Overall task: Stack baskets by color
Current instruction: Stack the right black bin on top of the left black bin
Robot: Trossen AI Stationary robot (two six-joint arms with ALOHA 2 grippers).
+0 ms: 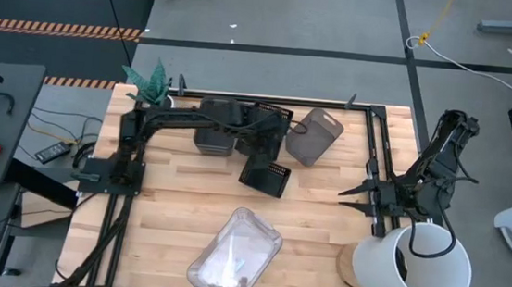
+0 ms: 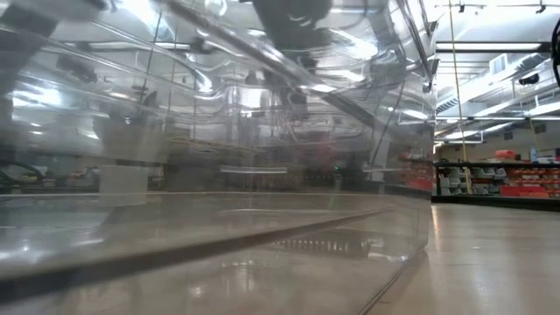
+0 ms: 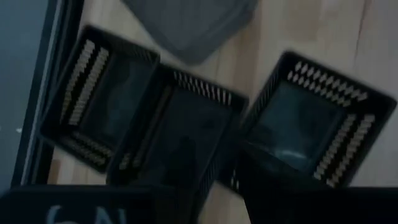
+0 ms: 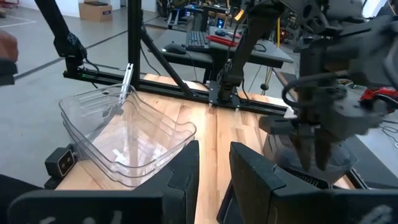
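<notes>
- Far side of the table: two black lattice baskets (image 3: 99, 106) lie overlapped, one partly in the other, with the third black basket (image 3: 311, 130) just beside them and not yet nested.
- My left claw (image 4: 314, 155) hangs over that black group, tips pointing down. I cannot tell whether it is clenched on a rim or empty; my own arm hides the tips from above.
- My judgement: I am there to gather the black set into one pile, and the loose third basket is what remains.
- The smoky grey baskets (image 1: 215, 131) sit under my left arm, and one more grey basket (image 1: 314, 135) lies askew near them, apart.
- The clear baskets (image 1: 235, 256) sit nested at the near edge, well apart from the dark ones; that colour looks done.
- My right claw (image 1: 356, 188) waits near the white bucket (image 1: 422, 265), fingers parted and gripping nothing, keeping out of the way.
</notes>
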